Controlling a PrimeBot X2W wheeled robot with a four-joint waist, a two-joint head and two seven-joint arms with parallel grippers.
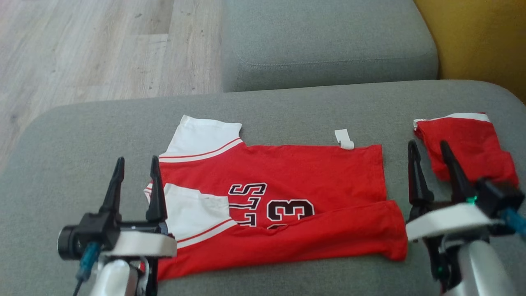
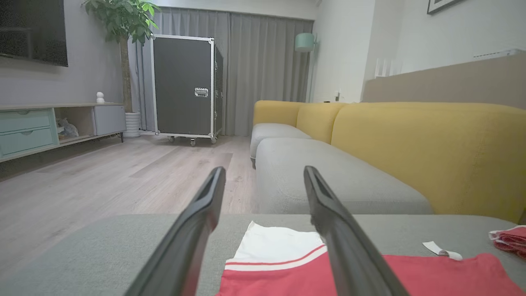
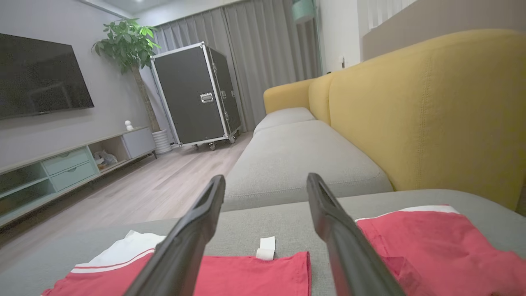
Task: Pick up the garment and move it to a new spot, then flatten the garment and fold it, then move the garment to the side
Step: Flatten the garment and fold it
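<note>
A red basketball jersey [image 1: 283, 176] with white sleeves and black lettering lies spread across the lower centre of the head view on a grey sofa cushion [image 1: 287, 102]. Its near edge is folded up over part of the number, and a white sleeve is turned in at its left end. A small white tag [image 1: 344, 138] sticks out from its far edge. The left gripper [image 1: 137, 158] stands at the lower left of the frame, its two dark fingers parted and holding nothing. One finger crosses the jersey's left edge in the picture, and contact cannot be made out. The right gripper [image 1: 427, 142] stands at the lower right, also spread and empty, in the strip of cushion between the jersey's right edge and a second, smaller red garment [image 1: 472, 144] bunched at the right of the frame. A wooden floor [image 1: 102, 45] fills the upper left and a yellow backrest [image 1: 481, 37] the upper right. The left wrist view looks past the fingers to a black wheeled case [image 2: 185, 86] by grey curtains [image 2: 267, 70].
</note>
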